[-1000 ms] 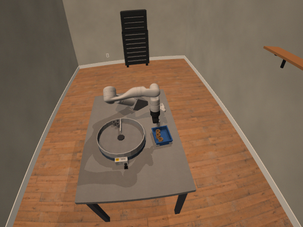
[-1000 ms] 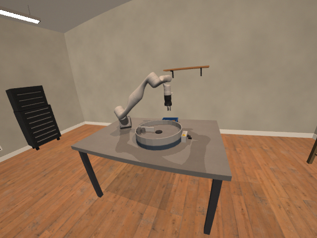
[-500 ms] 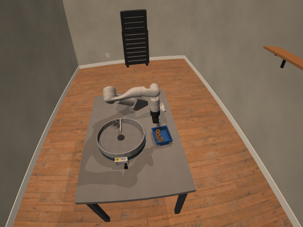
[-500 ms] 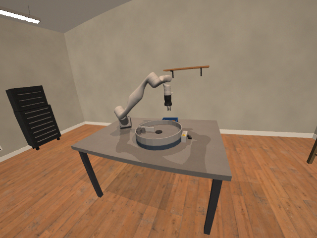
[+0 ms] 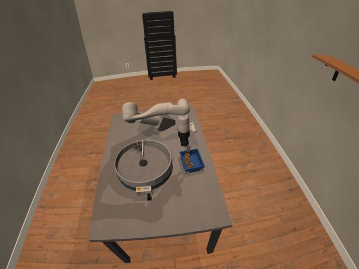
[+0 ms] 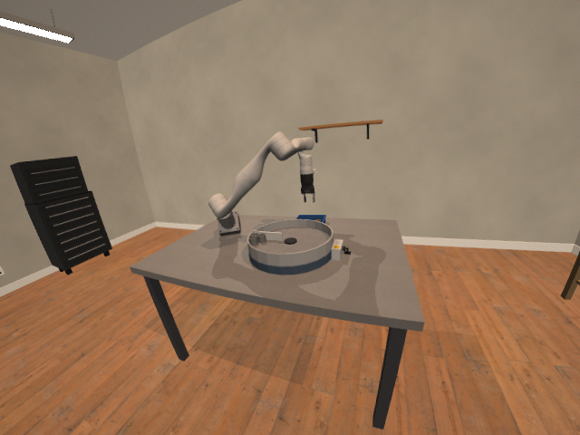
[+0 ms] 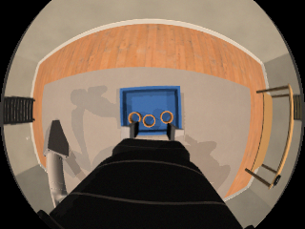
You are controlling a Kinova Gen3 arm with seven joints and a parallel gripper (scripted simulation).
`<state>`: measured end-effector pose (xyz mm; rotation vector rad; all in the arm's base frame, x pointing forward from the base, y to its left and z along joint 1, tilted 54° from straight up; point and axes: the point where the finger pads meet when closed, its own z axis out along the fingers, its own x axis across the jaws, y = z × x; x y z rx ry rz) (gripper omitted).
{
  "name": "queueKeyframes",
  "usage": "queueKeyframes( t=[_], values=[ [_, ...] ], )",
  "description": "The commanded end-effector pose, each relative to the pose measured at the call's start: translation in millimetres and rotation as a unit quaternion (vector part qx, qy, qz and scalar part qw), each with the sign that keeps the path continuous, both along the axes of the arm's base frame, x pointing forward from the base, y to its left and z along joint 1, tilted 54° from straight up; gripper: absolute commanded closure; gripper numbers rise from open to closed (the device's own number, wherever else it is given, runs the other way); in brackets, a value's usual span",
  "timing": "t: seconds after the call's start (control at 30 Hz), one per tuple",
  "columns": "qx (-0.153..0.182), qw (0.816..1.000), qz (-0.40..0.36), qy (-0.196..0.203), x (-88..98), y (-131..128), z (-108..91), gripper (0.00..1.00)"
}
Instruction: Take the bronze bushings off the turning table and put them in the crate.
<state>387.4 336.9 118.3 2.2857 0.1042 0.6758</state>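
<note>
Hovering above the crate (image 5: 199,158), our gripper (image 6: 308,198) stands fully open, holding nothing; three bronze bushings (image 7: 149,120) lie inside. We judge sorting finished; next, retreat.

A workshop room: black tool cabinet (image 5: 160,43), wall shelf (image 6: 340,124), grey worktable (image 5: 162,214).

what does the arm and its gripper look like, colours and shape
The arm is off-white, made of smooth rounded tube links with bulbous joints, on a grey square base plate. The wrist ends in a black section carrying a black gripper with two thin grey fingers. No cables or markings show.
</note>
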Motion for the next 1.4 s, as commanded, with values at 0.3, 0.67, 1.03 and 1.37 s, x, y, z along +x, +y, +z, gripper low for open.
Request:
queueKeyframes(
  t=[0.3, 0.67, 1.03, 1.37],
  values=[
    [0.001, 1.0, 0.001, 0.0, -0.5, 1.0, 0.4, 0.0],
    [0.001, 1.0, 0.001, 0.0, -0.5, 1.0, 0.4, 0.0],
    [-0.055, 0.994, 0.067, 0.071, -3.8, 4.5, 1.2, 0.0],
    [-0.055, 0.994, 0.067, 0.071, -3.8, 4.5, 1.2, 0.0]
  ],
)
